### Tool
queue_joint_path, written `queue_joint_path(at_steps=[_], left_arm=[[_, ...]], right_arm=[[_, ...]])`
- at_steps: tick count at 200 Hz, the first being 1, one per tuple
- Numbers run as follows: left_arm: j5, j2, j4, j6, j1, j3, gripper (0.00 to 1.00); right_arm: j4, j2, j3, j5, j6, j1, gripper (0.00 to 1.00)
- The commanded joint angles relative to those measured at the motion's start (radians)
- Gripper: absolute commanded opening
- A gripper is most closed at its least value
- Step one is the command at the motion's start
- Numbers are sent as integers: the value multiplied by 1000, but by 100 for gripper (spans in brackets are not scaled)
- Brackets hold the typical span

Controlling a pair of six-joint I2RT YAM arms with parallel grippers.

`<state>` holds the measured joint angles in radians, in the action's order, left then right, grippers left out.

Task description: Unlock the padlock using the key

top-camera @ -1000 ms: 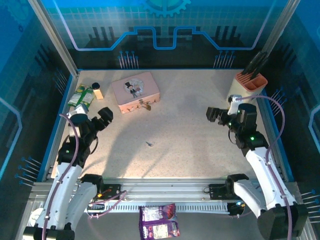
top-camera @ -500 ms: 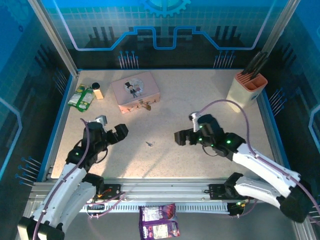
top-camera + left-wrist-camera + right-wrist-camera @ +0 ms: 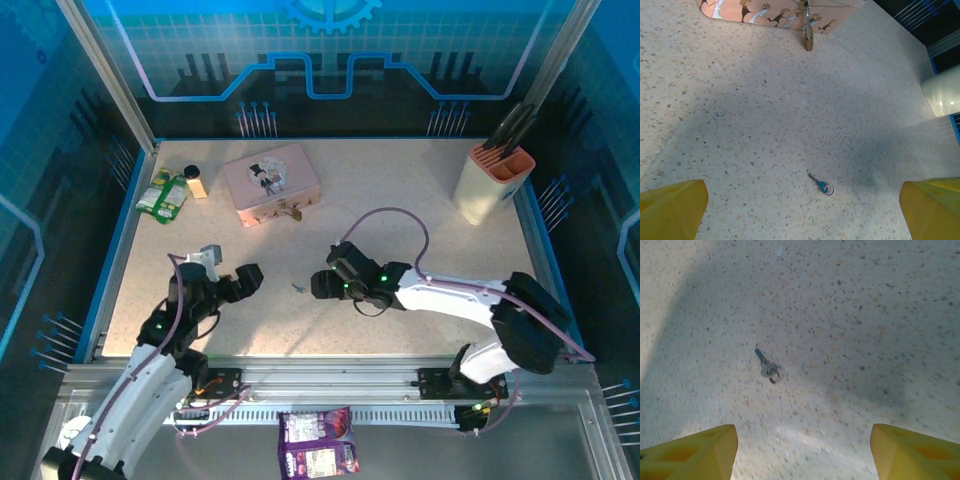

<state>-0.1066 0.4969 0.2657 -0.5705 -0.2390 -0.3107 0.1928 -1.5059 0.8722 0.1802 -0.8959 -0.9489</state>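
The key (image 3: 298, 288) lies flat on the speckled table, small, with a bluish head and a ring (image 3: 821, 184) (image 3: 767, 366). The brass padlock (image 3: 293, 211) hangs at the front of the pink box (image 3: 270, 182); in the left wrist view the padlock (image 3: 808, 40) sits far beyond the key. My right gripper (image 3: 320, 285) hovers just right of the key, open, yellow fingers (image 3: 690, 455) wide apart with nothing between them. My left gripper (image 3: 243, 281) is left of the key, open and empty, its fingers (image 3: 670, 210) well short of the key.
An orange-and-cream knife holder (image 3: 494, 180) stands at the back right. A green packet (image 3: 162, 193) and a small bottle (image 3: 195, 183) lie at the back left. A purple packet (image 3: 318, 443) lies below the table's front rail.
My right arm has swung from the right side across to the table's middle, ending beside the key. My left gripper has moved nearer and rightward toward the key. The key has not moved.
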Motion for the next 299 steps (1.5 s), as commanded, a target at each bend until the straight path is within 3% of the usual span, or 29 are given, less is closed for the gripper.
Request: queue_joint_path(at_steps=[1,40,92,299], left_arm=[[-35,-32,-21,15,-5,13,99],[-78,-42,-43,14,-7,16,99],[-46,-69,2,17,-7,2,99],[-39,-113,25,7,-10,-3,99]], right_arm=[[-50,-91,96,2,-83,-12,67],[-17,-249,226,-7,-88,-27,59],[88,-368,342,31,-66,-52,47],[190,-491,417,133,-101,-98,30]])
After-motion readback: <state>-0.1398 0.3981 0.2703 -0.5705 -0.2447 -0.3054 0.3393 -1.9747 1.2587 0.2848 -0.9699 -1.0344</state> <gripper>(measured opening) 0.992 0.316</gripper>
